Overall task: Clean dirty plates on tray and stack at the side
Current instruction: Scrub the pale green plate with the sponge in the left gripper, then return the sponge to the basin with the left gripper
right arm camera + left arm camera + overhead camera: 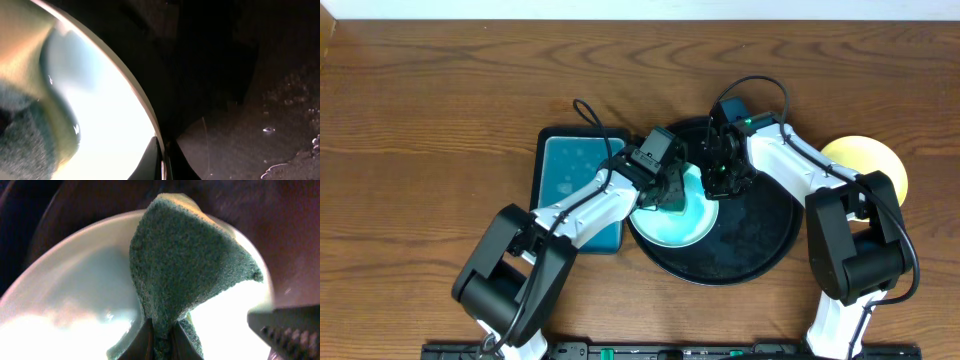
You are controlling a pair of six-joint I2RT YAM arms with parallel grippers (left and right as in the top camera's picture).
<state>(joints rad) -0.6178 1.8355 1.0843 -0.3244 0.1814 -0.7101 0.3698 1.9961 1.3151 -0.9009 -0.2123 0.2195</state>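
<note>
Tray, black and round, at table centre: one mint plate is held in its left half; droplets are noted on the bare right floor. Teal tray just left: wet, nothing solid seen inside. Yellow plate is set off to the right. Green sponge is pinched by the left gripper and pressed on the plate's face. The plate's right rim is pinched by the right gripper. The sponge lies left of that grip; the left arm is judged nearer for wiping.
</note>
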